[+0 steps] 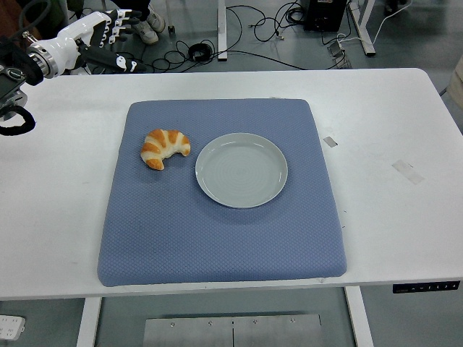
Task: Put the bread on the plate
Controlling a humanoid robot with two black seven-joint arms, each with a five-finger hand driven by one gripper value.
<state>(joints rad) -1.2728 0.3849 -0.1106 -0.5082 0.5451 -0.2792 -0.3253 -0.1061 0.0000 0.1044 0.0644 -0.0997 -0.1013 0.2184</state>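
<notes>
From the head view we see the left robot hand [108, 36] at the worktop's [391, 123] far-left corner, fingers spread and empty, while the bread [164, 147] lies on the blue mat [217, 238] just left of the plate [241, 170].

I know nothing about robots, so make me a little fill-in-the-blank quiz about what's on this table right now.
1. The croissant lies to the ____ of the plate in the picture.
2. The plate has ____ on it.
3. Both rest on a ____ mat.
4. The left hand is at the table's far ____ corner, holding nothing.

Missing words: left; nothing; blue; left
</notes>
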